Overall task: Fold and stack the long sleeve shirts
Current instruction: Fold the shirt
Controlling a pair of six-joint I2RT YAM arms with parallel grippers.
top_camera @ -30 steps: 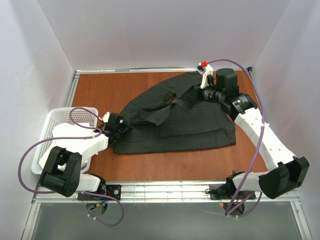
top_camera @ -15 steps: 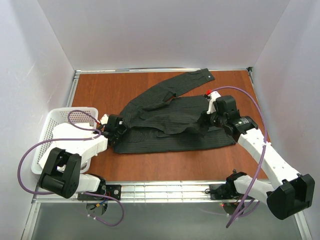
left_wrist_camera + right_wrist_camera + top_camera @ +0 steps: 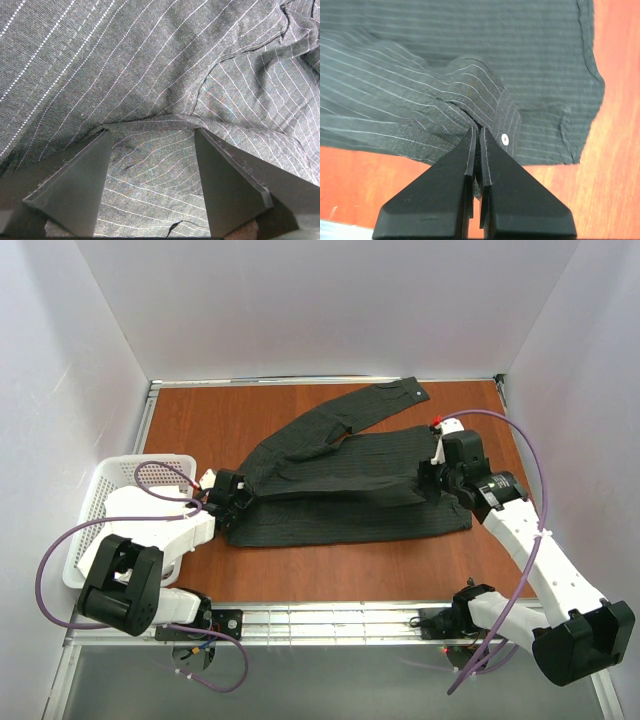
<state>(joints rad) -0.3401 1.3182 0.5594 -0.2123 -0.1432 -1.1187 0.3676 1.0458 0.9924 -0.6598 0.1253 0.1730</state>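
Note:
One long sleeve shirt (image 3: 340, 495), near-black with pale pinstripes, lies flat across the middle of the brown table (image 3: 200, 420). One sleeve (image 3: 385, 400) stretches to the back right. The other sleeve (image 3: 370, 475) is laid over the body, and my right gripper (image 3: 428, 477) is shut on its cuff. In the right wrist view the gripper (image 3: 477, 129) pinches the cuff (image 3: 495, 120) beside a white button (image 3: 505, 140), low over the shirt's edge. My left gripper (image 3: 240, 498) is at the shirt's left end. Its fingers (image 3: 150, 131) stand open on the cloth (image 3: 150, 60), with a fabric ridge across the tips.
A white mesh basket (image 3: 100, 500) stands at the left edge of the table, right behind my left arm. White walls close in the left, back and right sides. A metal rail (image 3: 330, 618) runs along the near edge.
My right gripper has carried the lifted sleeve from the back right down toward the front and laid it across the shirt's body. My left gripper has stayed put.

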